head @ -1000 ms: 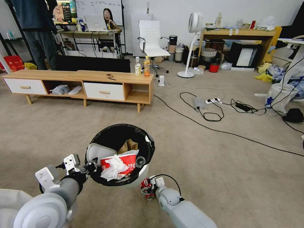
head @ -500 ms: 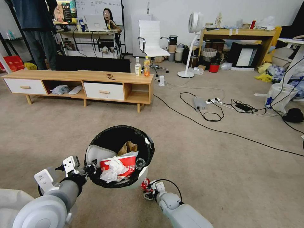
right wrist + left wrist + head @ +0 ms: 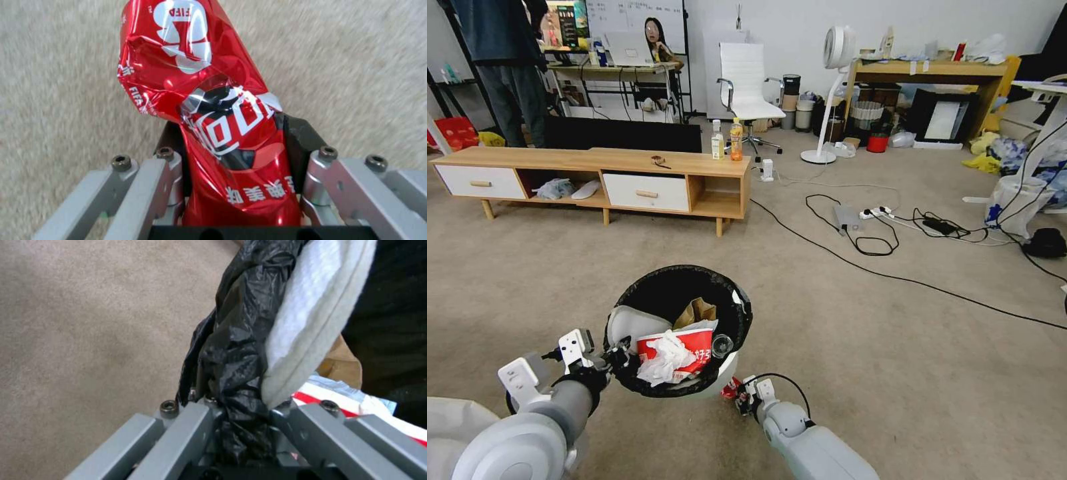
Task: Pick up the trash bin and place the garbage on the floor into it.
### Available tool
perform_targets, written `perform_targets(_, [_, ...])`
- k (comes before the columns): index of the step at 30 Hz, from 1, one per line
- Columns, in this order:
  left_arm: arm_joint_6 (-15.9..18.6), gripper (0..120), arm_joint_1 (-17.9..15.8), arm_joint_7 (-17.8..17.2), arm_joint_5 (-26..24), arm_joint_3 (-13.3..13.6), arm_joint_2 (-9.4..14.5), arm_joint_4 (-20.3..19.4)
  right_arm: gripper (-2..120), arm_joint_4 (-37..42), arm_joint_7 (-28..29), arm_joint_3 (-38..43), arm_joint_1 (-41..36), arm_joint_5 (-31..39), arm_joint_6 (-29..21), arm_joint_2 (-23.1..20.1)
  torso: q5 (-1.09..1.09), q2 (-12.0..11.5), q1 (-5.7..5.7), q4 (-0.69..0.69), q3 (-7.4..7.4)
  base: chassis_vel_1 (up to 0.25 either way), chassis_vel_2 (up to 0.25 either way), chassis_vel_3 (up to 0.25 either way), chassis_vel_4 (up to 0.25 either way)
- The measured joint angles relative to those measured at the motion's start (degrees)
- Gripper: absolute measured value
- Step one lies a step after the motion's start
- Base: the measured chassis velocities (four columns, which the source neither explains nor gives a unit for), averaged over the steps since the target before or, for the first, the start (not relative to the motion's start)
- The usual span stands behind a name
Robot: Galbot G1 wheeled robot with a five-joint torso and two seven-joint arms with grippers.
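Black-lined white bin, red litter, beige carpet

The small round white plastic trash bin (image 3: 725, 371) wears a glossy black plastic bag liner (image 3: 231, 350) over its rim; inside lie a red-and-white paper noodle cup (image 3: 690, 343), crumpled white tissues (image 3: 662, 357) and a brown paper scrap (image 3: 696, 311); the crushed shiny red soda can (image 3: 213, 110) carries white lettering and a black patch; the grey metal left gripper (image 3: 242, 426) and the silver-grey right gripper (image 3: 238, 186) have dark screws; the flat beige-grey carpet floor (image 3: 894, 347) is crossed by black cables (image 3: 894, 275).
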Motion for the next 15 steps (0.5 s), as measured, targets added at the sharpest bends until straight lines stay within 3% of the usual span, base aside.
perform_targets(7, [0.00,4,-0.10,0.08,-0.16,-0.40,0.39,0.20,34,7.19,0.86,3.33,0.47,0.45,-0.01,-3.62,0.01,0.00,0.00,0.01,0.00,0.000,0.000,0.000,0.000])
perform_targets(15, [0.00,4,-0.85,0.09,-0.79,-0.64,0.84,0.67,34,13.69,2.47,8.88,0.20,-0.52,3.44,-7.65,0.01,0.00,0.00,0.00,0.00,0.000,0.000,0.000,0.000])
